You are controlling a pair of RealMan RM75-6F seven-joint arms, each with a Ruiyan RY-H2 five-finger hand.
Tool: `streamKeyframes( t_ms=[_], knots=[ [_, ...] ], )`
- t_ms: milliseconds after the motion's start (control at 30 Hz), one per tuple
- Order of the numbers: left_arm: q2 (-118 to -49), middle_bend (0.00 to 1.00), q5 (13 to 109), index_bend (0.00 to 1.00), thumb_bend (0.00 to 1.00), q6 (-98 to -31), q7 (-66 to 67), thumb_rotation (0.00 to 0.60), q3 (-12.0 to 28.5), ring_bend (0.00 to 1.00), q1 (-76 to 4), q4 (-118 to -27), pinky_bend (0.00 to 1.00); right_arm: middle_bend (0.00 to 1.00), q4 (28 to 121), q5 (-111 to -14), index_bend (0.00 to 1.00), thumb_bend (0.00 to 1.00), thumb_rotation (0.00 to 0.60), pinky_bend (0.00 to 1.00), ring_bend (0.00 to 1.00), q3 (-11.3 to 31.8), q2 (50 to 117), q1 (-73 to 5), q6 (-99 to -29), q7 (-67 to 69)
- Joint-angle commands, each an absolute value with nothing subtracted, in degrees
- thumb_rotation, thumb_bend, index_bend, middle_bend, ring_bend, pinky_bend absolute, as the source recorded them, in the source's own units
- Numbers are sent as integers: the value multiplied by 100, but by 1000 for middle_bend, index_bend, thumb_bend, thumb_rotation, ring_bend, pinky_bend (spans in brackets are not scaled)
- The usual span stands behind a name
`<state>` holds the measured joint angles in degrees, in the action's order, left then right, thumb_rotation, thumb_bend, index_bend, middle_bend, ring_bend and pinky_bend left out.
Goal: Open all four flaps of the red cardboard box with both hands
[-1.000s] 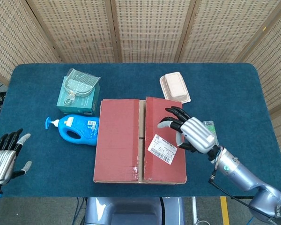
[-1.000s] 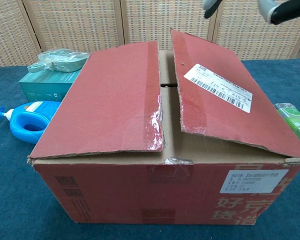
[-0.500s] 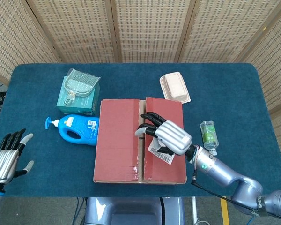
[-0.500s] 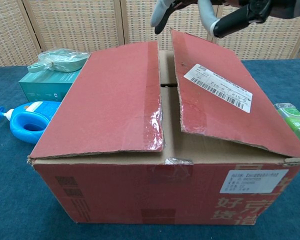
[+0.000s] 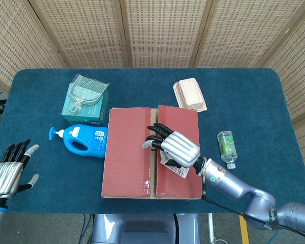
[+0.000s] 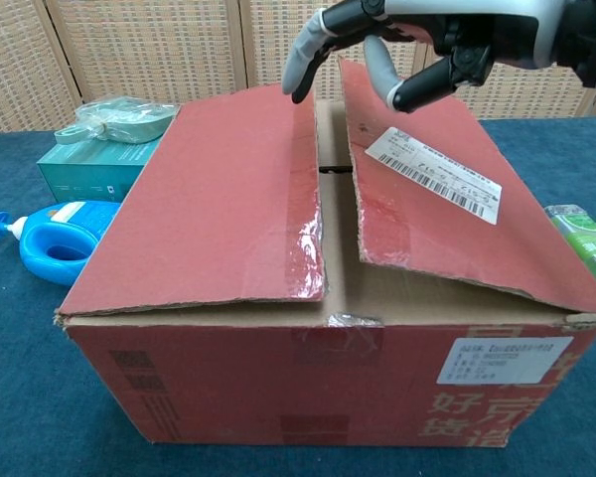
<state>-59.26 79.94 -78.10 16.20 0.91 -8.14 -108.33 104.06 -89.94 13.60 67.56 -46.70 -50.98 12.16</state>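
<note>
I see the red cardboard box (image 5: 151, 152) at the near middle of the blue bench (image 5: 254, 107), its two top flaps lying nearly closed with a narrow gap between them. My right hand (image 5: 174, 147) hovers over that gap, fingers (image 6: 300, 60) partly curled, holding nothing. My left hand (image 5: 9, 174) hangs off the box's left, near the bench edge, fingers apart and empty. A blue detergent bottle (image 5: 80, 140) lies just beside the box's left wall.

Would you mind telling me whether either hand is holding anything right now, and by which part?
Nothing is held. The right hand hovers partly open over the red cardboard box; the left hand is open, away from it.
</note>
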Motion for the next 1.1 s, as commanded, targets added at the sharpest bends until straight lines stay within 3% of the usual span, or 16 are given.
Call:
streamKeyframes(
  t_ms=[33,500,1100],
  knots=[
    [-5924,0,7995,116,333,-7806,1617,583,87,0,-817,-10838,0,289,10340,-8937,291,1000,600,0,0,1325,6800,-4684,-5091,1160],
    [-5926,0,7961,116,333,-7784,1597,583,82,0,-830,-10850,0,333,10064,-8891,330,1000,600,0,0,1196,6936,-4735,-5154,957],
    [-5876,0,7950,116,332,-7740,1493,583,92,0,-867,-10872,0,505,9989,-8951,392,1000,600,0,38,1137,6862,-4752,-5354,1005]
  ],
)
